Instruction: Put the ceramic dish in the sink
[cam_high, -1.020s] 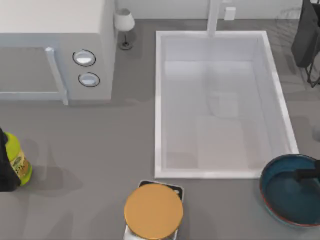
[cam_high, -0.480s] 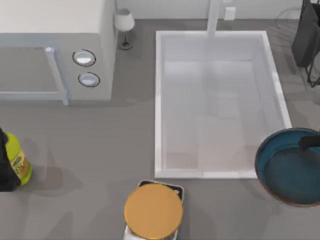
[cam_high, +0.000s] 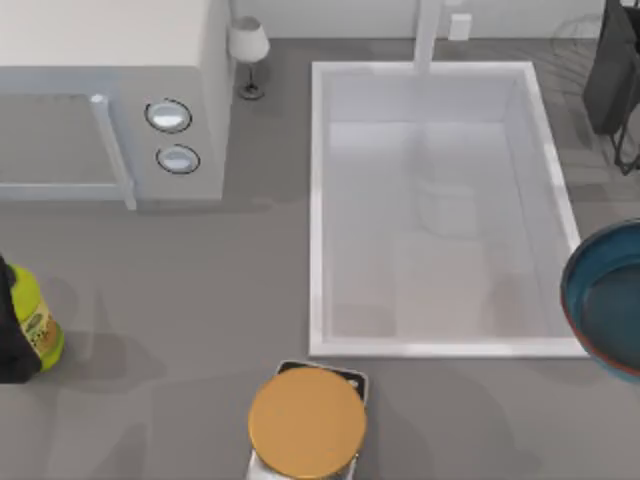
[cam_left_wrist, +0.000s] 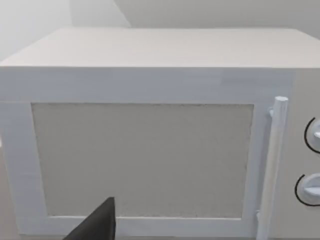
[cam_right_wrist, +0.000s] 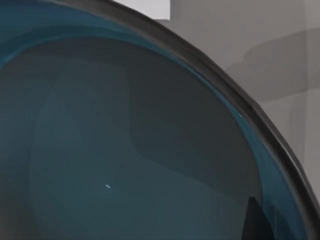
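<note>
Here the ceramic dish (cam_high: 607, 300) is held up empty in my right gripper, just beside the sink (cam_high: 318, 200) — also empty.

The gray table (cam_high: 200, 290) holds the sink (cam_high: 318, 200), a white box (cam_high: 110, 100) with 2 knobs, a little lamp (cam_high: 247, 55), a yellow bottle (cam_high: 35, 320) and an orange disc (cam_high: 306, 422).

My table (cam_high: 200, 290) is gray and smooth. A big white box with two round knobs (cam_high: 110, 90) sits at the far left. A tiny white lamp (cam_high: 247, 45) stands just beside it. Near me sits a flat orange disc (cam_high: 306, 422). A yellow bottle (cam_high: 35, 320) stands at the left edge.
</note>
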